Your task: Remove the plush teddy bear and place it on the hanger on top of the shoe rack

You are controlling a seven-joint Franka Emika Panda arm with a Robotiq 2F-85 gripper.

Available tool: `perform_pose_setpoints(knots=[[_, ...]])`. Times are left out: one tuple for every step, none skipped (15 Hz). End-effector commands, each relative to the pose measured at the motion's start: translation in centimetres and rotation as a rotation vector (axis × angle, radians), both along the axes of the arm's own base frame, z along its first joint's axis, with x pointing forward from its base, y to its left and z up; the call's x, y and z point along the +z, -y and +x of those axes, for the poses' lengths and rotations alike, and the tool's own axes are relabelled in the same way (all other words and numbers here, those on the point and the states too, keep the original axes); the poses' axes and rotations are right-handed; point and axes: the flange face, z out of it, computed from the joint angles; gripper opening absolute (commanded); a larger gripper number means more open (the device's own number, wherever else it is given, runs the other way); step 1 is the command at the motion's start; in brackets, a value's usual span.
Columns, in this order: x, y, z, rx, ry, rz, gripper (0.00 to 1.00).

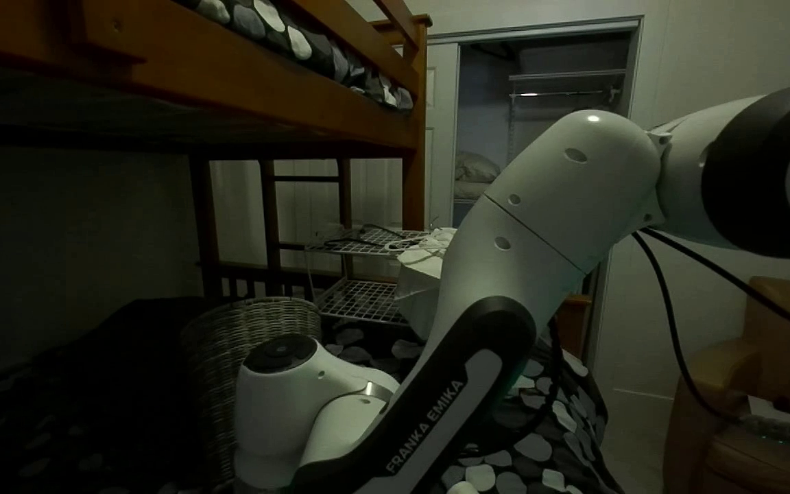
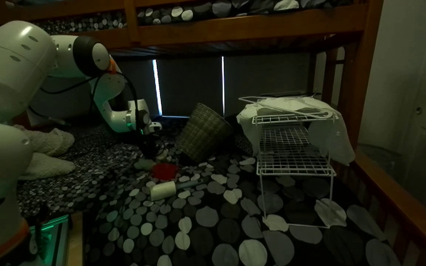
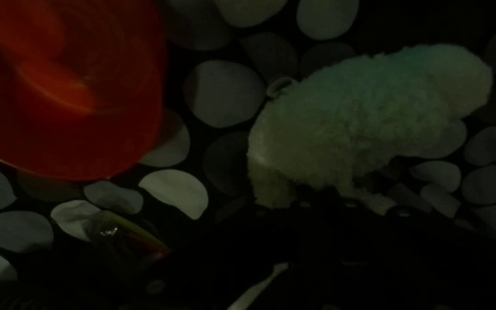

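The plush teddy bear (image 3: 368,112) lies on the dotted bedding at the upper right of the wrist view. It shows small and greenish beside a red bowl in an exterior view (image 2: 144,164). My gripper (image 3: 319,191) is low over the bed, its dark fingertips close together at the bear's lower edge. It is too dark to tell whether they pinch fur; the gripper also shows dark in an exterior view (image 2: 152,153). The white wire shoe rack (image 2: 294,171) stands on the bed, also in an exterior view (image 1: 361,302). A white hanger (image 2: 290,108) lies on its top.
The red bowl (image 3: 71,129) lies beside the bear. A tilted wicker basket (image 2: 203,133) stands between gripper and rack. A roller with a grey handle (image 2: 163,191) lies in front. White cloth (image 2: 327,136) drapes over the rack. The wooden bunk rail (image 2: 253,29) overhangs.
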Motion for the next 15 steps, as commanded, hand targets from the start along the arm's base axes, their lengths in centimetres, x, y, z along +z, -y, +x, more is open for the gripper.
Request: perform_pose_setpoints(knots=[[4.8,1.2,-0.4,0.007,0.027,0.105,0.01],[6.8,2.0,-0.5,-0.001,0.064,0.144,0.01],[8.5,3.1,-0.5,-0.027,0.11,0.192,0.01],[9.8,3.8,-0.4,-0.041,0.14,0.234,0.01],[11.0,4.7,-0.7,-0.053,0.159,0.258,0.01],[12.1,5.7,-1.3,-0.061,0.156,0.26,0.01],[12.4,7.0,-1.9,-0.079,0.138,0.258,0.01],[12.4,7.7,-2.9,-0.081,0.116,0.275,0.01],[12.5,9.1,-3.5,-0.126,0.109,0.279,0.01],[12.9,10.6,-4.0,-0.19,0.109,0.292,0.01],[13.3,12.4,-4.5,-0.264,0.115,0.289,0.01],[13.6,14.0,-5.0,-0.315,0.119,0.298,0.01],[13.7,15.6,-5.9,-0.351,0.103,0.278,0.01],[12.6,12.1,-3.3,-0.275,0.115,0.275,0.06],[12.8,13.6,-3.9,-0.309,0.11,0.269,0.06]])
